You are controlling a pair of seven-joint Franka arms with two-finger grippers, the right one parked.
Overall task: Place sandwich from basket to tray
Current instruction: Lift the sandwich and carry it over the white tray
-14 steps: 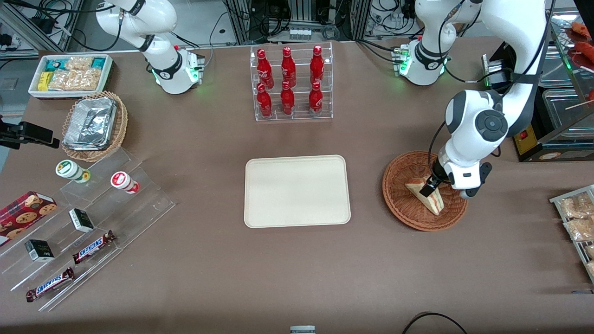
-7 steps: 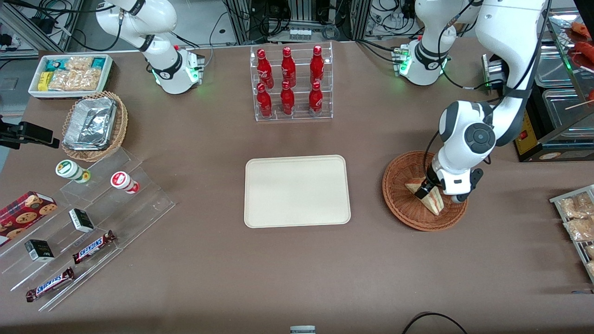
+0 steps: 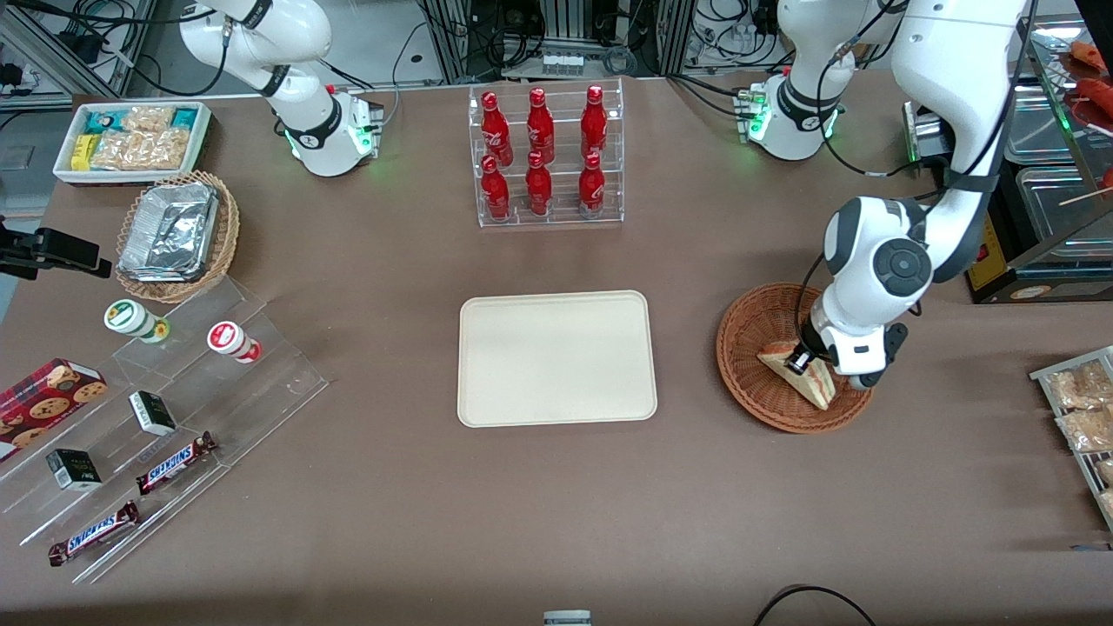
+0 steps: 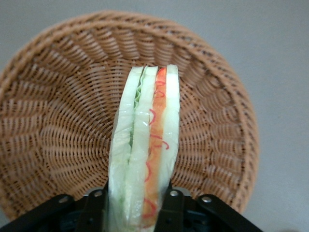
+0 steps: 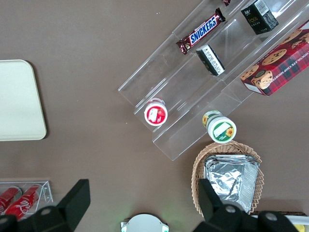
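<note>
The sandwich [image 3: 809, 379] stands on edge in the reddish-brown wicker basket [image 3: 748, 348], toward the working arm's end of the table. My left gripper [image 3: 804, 362] is down in the basket, shut on the sandwich, one finger [image 4: 175, 209] on each bread face. In the left wrist view the sandwich [image 4: 145, 145] shows its red, orange and green layers between the fingers of the gripper [image 4: 137, 203], with the basket [image 4: 63, 121] all round it. The cream tray [image 3: 556, 358] lies flat at the table's middle, beside the basket, with nothing on it. Its corner also shows in the right wrist view [image 5: 17, 99].
A clear rack of red bottles [image 3: 543, 156] stands farther from the camera than the tray. A tan basket of foil containers [image 3: 178, 235], a white snack bin [image 3: 130, 139] and acrylic steps with snacks [image 3: 148, 417] lie toward the parked arm's end. Snack packets [image 3: 1083, 409] lie at the working arm's end.
My left gripper has come down over the sandwich in the basket and closed on it. The sandwich has shifted slightly nearer the camera. The tray has not moved.
</note>
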